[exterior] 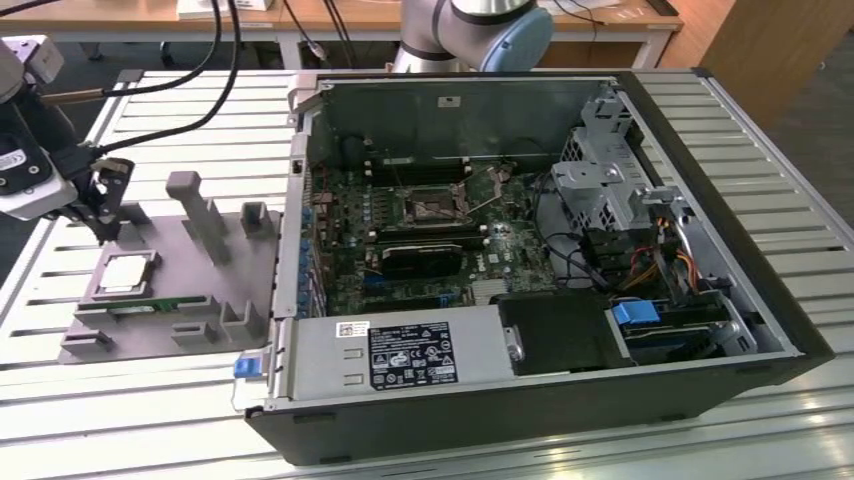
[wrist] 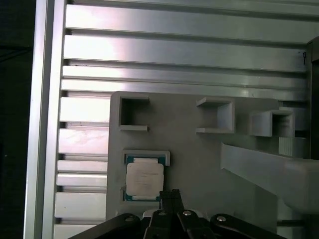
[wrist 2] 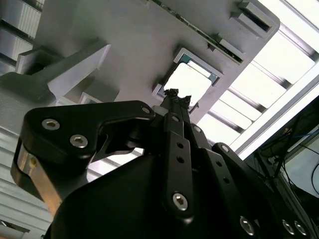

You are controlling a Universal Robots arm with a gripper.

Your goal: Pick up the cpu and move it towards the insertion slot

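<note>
- Slatted table (exterior: 134,420) holds a grey tray (exterior: 200,275).
- By the cpu (wrist: 144,179), at tray's edge, hovers the gripper (wrist: 170,195), jaws pinched together, empty.
- Approach step, I'd judge; grasping needs parted jaws.

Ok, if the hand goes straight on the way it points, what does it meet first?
Probably the tray, right at the edge of the cpu: the hand points down just beside it. Depth is unclear, so it may clip the cpu.
</note>
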